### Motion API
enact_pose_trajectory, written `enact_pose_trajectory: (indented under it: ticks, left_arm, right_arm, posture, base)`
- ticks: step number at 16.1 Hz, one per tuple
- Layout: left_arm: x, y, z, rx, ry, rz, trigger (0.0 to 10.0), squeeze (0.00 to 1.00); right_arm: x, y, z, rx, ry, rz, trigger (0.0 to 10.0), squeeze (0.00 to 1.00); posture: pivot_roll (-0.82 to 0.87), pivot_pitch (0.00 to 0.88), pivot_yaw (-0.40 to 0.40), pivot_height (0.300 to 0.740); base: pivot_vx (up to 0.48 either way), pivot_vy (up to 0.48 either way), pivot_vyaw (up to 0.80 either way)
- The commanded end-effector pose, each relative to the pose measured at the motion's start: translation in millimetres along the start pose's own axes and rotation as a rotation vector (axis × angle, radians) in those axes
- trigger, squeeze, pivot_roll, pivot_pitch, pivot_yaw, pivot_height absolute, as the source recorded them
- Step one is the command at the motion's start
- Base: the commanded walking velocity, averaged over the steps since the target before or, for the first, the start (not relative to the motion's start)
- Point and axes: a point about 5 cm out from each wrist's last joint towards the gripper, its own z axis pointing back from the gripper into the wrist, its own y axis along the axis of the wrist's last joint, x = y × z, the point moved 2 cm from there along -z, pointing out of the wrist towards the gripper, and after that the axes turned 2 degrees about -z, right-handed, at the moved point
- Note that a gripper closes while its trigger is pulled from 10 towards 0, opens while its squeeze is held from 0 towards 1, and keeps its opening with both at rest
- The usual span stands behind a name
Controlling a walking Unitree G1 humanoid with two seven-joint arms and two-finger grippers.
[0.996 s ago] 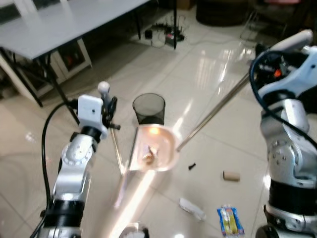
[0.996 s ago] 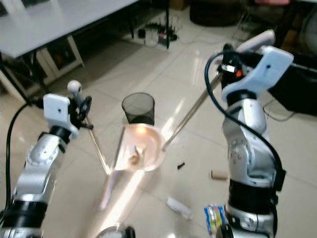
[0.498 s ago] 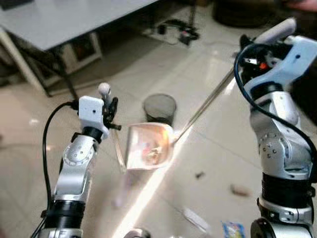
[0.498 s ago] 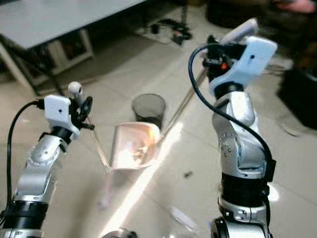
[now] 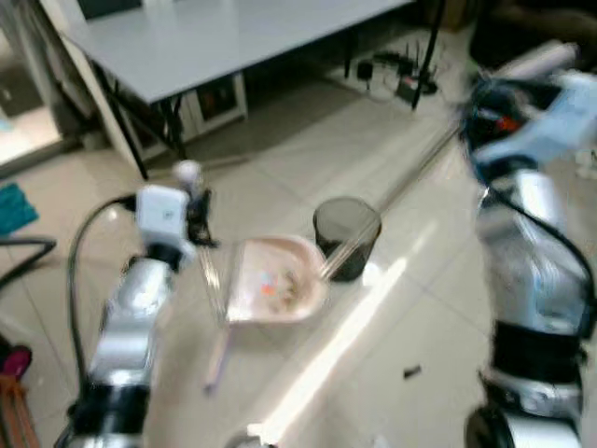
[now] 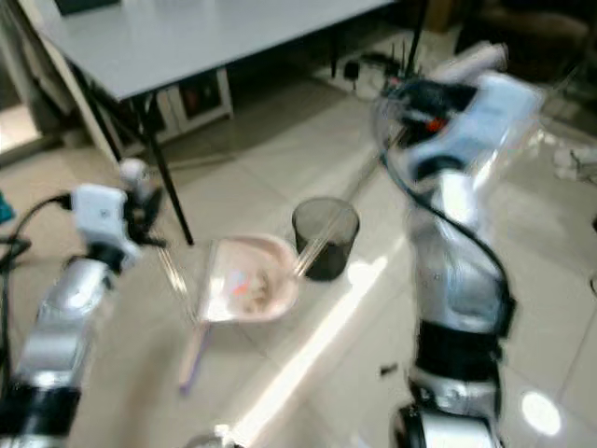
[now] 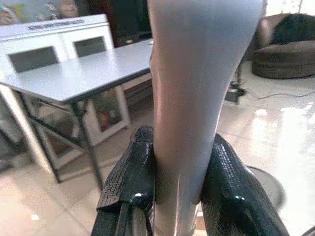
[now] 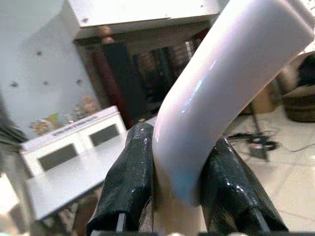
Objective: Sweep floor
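- A small dark scrap lies on the pale tiled floor nearest the robot, in front of its right leg.
- The left gripper holds the broom handle; its two black fingers press against both sides of the pale shaft.
- The pink dustpan hangs low in the middle of the head views, with bits of litter resting in its tray.
- The black mesh bin stands on the floor just beyond the dustpan's right edge, touching or almost touching it; blur makes it hard to tell which.
- The right gripper is clamped on the white curved dustpan handle, one finger on each side.
- The thin dustpan pole slants down from the raised right arm, and its lower end meets the dustpan's right edge.
- Farther back stands a grey desk on black legs, with cables on the floor under its right end.
- The head views are blurred.
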Motion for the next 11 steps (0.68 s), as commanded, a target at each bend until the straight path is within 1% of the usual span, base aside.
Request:
enact_pose_trajectory:
  ticks: [1, 3, 5, 8, 11]
  left_arm:
    - [6.0, 12, -5.2, 0.058, -0.015, 0.002, 10.0, 0.00]
    - [7.9, 11, -5.9, 0.058, -0.015, 0.008, 10.0, 0.00]
    - [10.0, 11, -6.4, 0.061, -0.020, 0.010, 10.0, 0.00]
    - [10.7, 8, -6.5, 0.052, -0.020, 0.019, 10.0, 0.00]
    - [13.1, 6, -6.5, 0.049, -0.019, 0.028, 10.0, 0.00]
  right_arm:
    - [10.3, 23, -3.2, 0.106, -0.044, -0.052, 10.0, 0.00]
    - [15.4, 33, -6.3, 0.135, -0.061, -0.045, 10.0, 0.00]
    - [19.5, 46, -8.9, 0.168, -0.062, -0.031, 10.0, 0.00]
    - [25.4, 59, -9.6, 0.199, -0.069, 0.005, 10.0, 0.00]
    - [32.1, 65, -9.5, 0.212, -0.083, 0.022, 10.0, 0.00]
  posture:
    - [0.02, 0.019, 0.046, 0.740]
    - [0.01, 0.009, 0.050, 0.740]
    - [0.00, 0.015, 0.052, 0.740]
    - [0.00, 0.015, 0.059, 0.740]
    - [-0.01, 0.016, 0.057, 0.740]
  base:
    - [0.424, 0.000, 0.00]
    - [0.420, 0.000, 0.00]
    - [0.424, 0.000, -0.80]
    - [0.423, 0.000, -0.72]
    - [0.420, 0.000, 0.00]
